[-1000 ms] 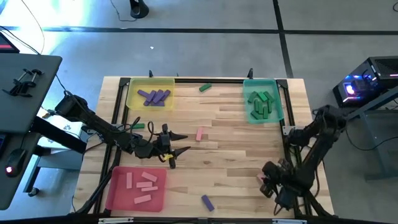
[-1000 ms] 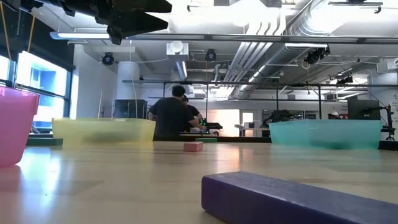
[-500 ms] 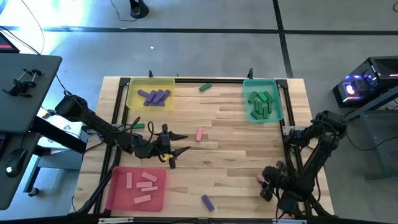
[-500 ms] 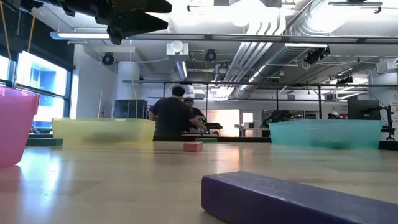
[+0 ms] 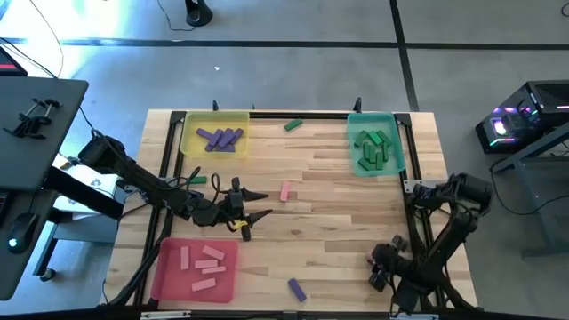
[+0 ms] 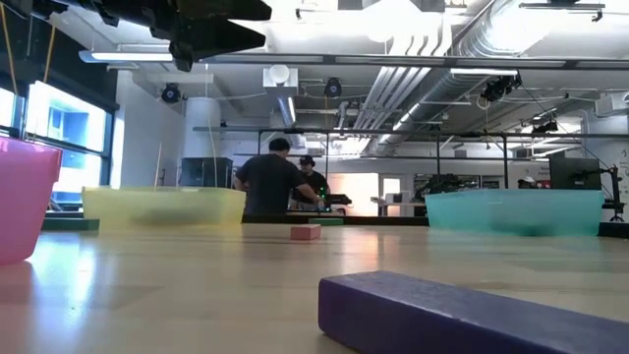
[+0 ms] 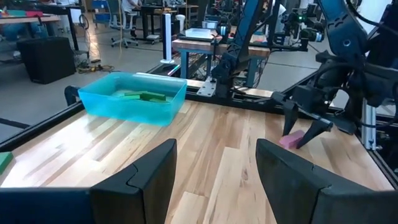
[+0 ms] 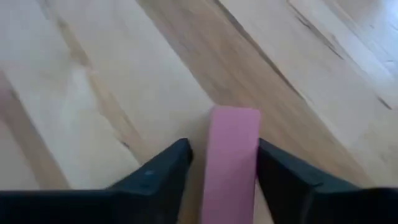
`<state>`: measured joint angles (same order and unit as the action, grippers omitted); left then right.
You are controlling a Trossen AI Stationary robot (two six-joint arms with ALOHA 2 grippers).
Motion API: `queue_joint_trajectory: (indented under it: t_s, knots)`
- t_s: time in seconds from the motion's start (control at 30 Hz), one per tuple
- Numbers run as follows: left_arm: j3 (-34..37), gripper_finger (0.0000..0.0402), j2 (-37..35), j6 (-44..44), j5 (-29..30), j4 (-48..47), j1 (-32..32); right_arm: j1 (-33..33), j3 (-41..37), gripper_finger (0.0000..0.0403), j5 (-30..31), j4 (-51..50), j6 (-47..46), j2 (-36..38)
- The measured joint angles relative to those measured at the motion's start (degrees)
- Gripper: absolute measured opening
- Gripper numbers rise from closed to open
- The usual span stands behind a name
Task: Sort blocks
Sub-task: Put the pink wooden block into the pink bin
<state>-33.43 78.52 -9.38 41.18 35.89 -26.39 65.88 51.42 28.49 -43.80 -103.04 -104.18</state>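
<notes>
A pink block [image 8: 230, 155] lies flat on the table near its right near corner [image 5: 371, 256]. My right gripper [image 8: 224, 158] is open and low over it, one finger on each side, with bare wood showing beside one finger. The left wrist view shows the same straddle [image 7: 303, 132]. My left gripper [image 5: 260, 207] hovers open above the table's left middle [image 7: 214, 165]. Other loose blocks lie flat on the wood: pink [image 5: 284, 191], green [image 5: 293, 125], green [image 5: 197, 180] and purple [image 5: 296, 289], the last close up in the low view [image 6: 472, 315].
A yellow tray [image 5: 188, 142] holds purple blocks at the far left. A teal tray [image 5: 398, 156] holds green blocks at the far right. A red tray [image 5: 164, 267] holds pink blocks at the near left. Black frame rails edge the table. People stand in the room beyond.
My right arm has folded lower, and its gripper has moved a little toward the table's left and near edge, down around the pink block by the right near corner. The block has stayed in place. My left arm has kept still.
</notes>
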Motion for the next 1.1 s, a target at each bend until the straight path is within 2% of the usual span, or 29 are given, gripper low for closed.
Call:
queue_joint_trajectory:
  t_s: [0.13, 0.17, 0.27, 0.37, 0.47, 0.57, 0.63, 0.73, 0.9, 1.03, 1.1]
  knots:
    - [0.02, 0.0206, 1.75, 2.62, 0.00, 4.04, -0.71, 0.17, -0.13, 0.0083, 6.25, 2.04, -1.54, -1.15]
    - [0.02, 0.0206, 2.71, 3.96, -0.09, 6.12, -1.02, 0.19, -0.21, 0.0074, 8.91, 3.23, -1.46, -1.41]
    - [0.00, 0.0206, 7.28, 7.28, -0.24, 13.78, -1.65, -0.74, -0.32, 0.0074, 21.49, 6.40, -0.84, -2.01]
    - [0.02, 0.0206, 13.27, 9.51, -2.76, 21.90, -1.90, -2.72, -0.22, 0.0074, 35.96, 12.66, 4.18, -1.73]
    - [-0.16, 0.0206, 20.35, 11.16, -5.64, 33.65, -1.73, -5.98, -0.26, 0.0074, 47.73, 22.26, 13.78, -1.76]
    - [-2.48, 0.0206, 27.70, 13.86, -6.02, 44.93, -1.73, -9.20, -0.22, 0.0074, 54.32, 32.43, 26.17, -1.71]
    - [-5.31, 0.0206, 32.03, 16.14, -6.60, 49.44, -1.71, -11.25, -0.22, 0.0074, 55.09, 39.19, 34.07, -1.57]
    - [-10.39, 0.0206, 36.96, 19.84, -9.75, 50.36, -1.70, -14.16, -0.22, 0.0074, 53.19, 49.97, 46.94, -1.38]
    - [-17.55, 0.0206, 42.18, 23.41, -17.47, 47.98, -1.36, -16.62, -0.22, 0.0074, 42.28, 73.72, 77.19, -1.22]
    - [-18.74, 0.0206, 42.59, 21.79, -20.92, 47.19, -0.90, -16.66, -0.22, 0.0074, 34.77, 98.68, 105.75, -1.16]
    - [-18.71, 0.0206, 42.60, 21.49, -21.52, 47.39, -0.72, -15.93, -0.11, 0.0074, 32.63, 108.91, 116.41, -1.09]
